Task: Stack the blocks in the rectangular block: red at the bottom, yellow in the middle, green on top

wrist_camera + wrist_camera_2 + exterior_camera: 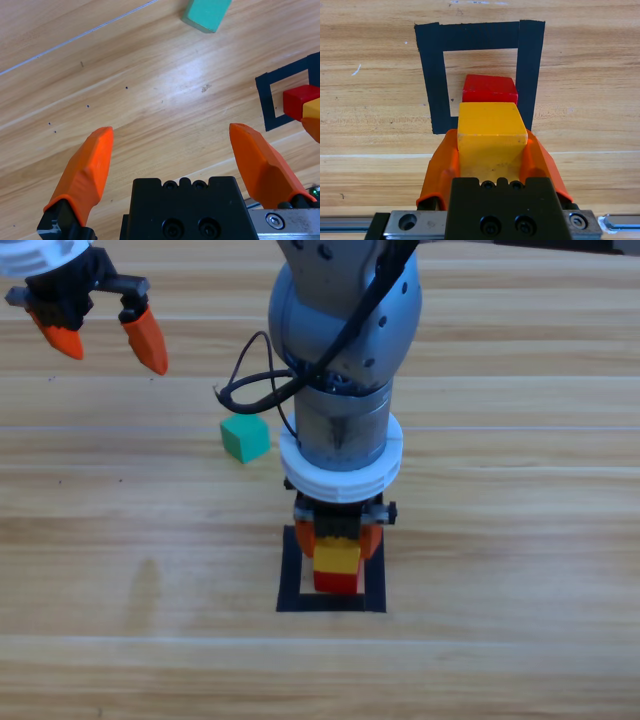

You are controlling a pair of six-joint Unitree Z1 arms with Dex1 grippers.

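Observation:
The red cube (338, 583) (489, 89) sits inside the black tape outline (290, 585) (434, 75). My right gripper (338, 540) (491, 145) is over the outline, shut on the yellow cube (337, 558) (491, 131). The yellow cube is right above the red one and slightly toward the arm; I cannot tell whether they touch. The teal-green cube (245, 438) (206, 12) lies on the bare wood up and left of the outline. My left gripper (105, 335) (171, 131) hangs open at the top left, holding nothing.
A black cable loop (250, 390) hangs off the right arm close to the green cube. The left wrist view catches the tape outline (263, 100) and red cube (300, 99) at its right edge.

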